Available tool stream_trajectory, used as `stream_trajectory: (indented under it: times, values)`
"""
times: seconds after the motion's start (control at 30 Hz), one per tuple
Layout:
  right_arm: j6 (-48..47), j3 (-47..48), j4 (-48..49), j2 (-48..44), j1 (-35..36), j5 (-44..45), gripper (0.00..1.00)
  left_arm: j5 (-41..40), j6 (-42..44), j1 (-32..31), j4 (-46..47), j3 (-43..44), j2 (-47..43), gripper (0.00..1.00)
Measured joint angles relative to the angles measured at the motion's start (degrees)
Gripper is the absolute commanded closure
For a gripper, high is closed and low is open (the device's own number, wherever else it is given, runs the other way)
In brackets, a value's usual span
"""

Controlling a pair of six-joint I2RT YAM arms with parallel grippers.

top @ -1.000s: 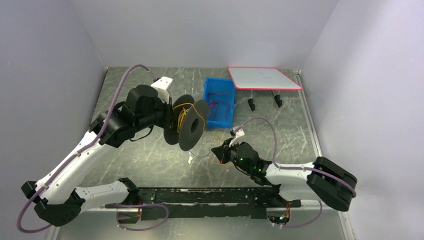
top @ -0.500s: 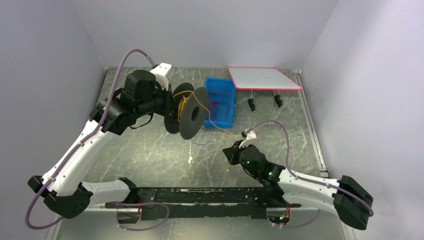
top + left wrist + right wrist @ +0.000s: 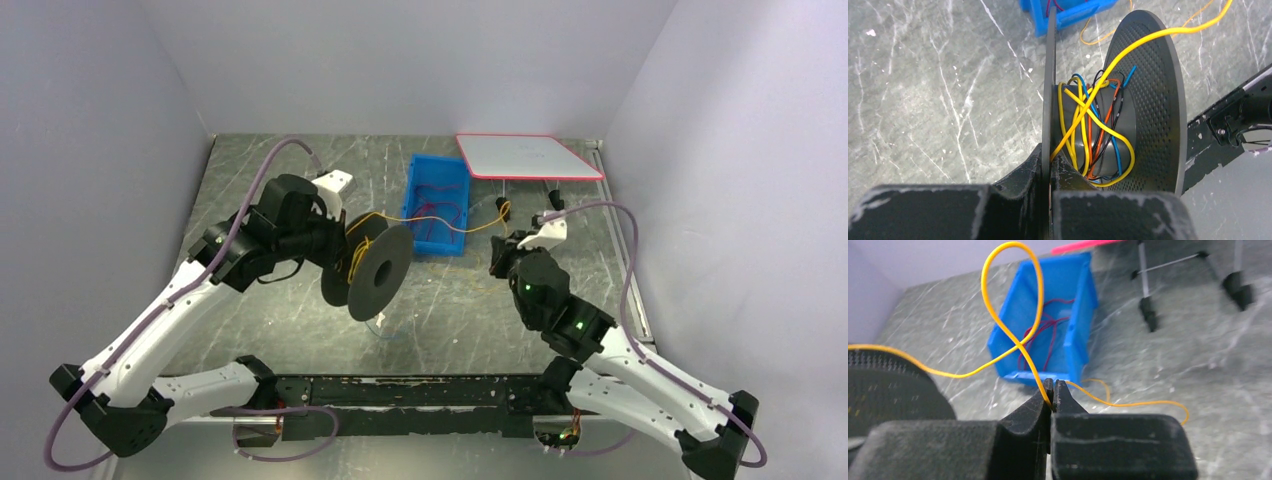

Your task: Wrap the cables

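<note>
My left gripper is shut on the thin near flange of the dark grey spool, holding it above the table. Yellow, orange, blue and black cables lie looped round its core. One yellow cable runs from the spool over the blue bin to my right gripper, which is shut on it. The cable makes a loop above those jaws, and its tail trails onto the table to the right. My right gripper sits just right of the bin.
The blue bin at the back centre holds red cables. A white board with a pink rim stands on black legs at the back right. A black rail runs along the near edge. Grey walls close in the sides.
My right arm has swung from mid-table back and to the right, drawing the yellow cable out across the bin. The left arm has lowered the spool slightly.
</note>
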Motion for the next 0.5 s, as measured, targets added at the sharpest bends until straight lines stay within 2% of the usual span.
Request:
stream_trajectory:
  times: [0.23,0.5]
  values:
    - [-5.81,3.91,-2.21,2.32,-5.31,5.81,1.0,3.52,1.09,0.0,0.15,-2.29,-3.56,0.93]
    - [-6.38,1.99,-2.75,6.29,-13.99,2.4,1.0,9.68,3.15,0.0,0.57,-2.29,-8.26,0.93]
